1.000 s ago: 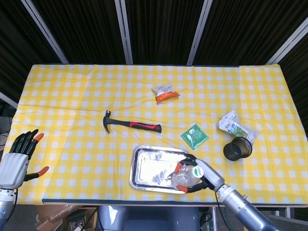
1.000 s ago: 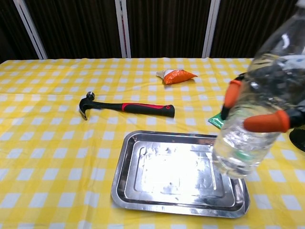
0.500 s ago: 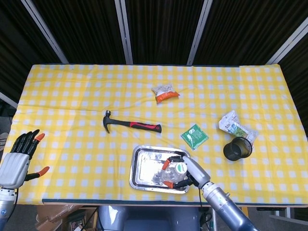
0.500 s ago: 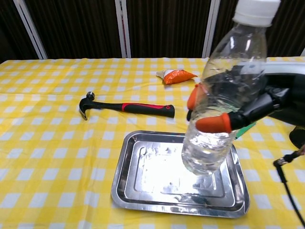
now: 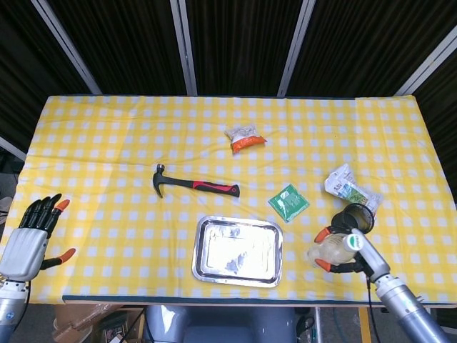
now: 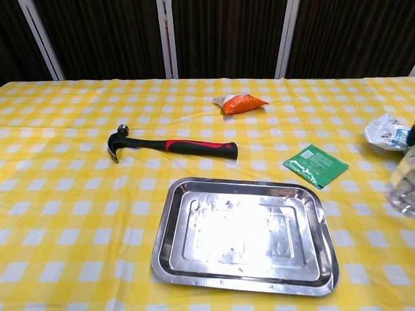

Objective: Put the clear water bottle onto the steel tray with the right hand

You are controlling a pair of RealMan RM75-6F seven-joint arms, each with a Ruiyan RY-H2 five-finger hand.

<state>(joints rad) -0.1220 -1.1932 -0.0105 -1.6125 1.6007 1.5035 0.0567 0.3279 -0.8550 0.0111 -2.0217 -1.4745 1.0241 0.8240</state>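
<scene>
The clear water bottle [image 5: 334, 249] is in the grasp of the right hand [image 5: 343, 251], to the right of the steel tray [image 5: 238, 251] and apart from it. In the head view the bottle leans, with its white cap [image 5: 351, 241] towards the right, and orange fingertips [image 5: 322, 234] wrap it from above and below. In the chest view only a blurred clear piece of the bottle [image 6: 403, 188] shows at the right edge, so the grip cannot be read there.

The steel tray lies on the near part of the tabletop [image 5: 107, 143], which has a yellow and white checked cloth. The tray holds nothing; its bottom reflects light. Just behind the right hand stands a black mesh cup [image 5: 353, 218], and the bottle is very near to it; I cannot tell if they touch. Further back on the right lies a crumpled white and green packet [image 5: 348, 185]. A flat green sachet [image 5: 288, 202] lies between the tray and this packet. Behind the tray is a hammer [image 5: 193, 184] with a black and red handle, its head pointing left. An orange and white snack bag [image 5: 244, 138] lies further back, near the middle.

The left hand [image 5: 32, 232] is at the near left corner of the tabletop, holding nothing, its fingers spread apart
</scene>
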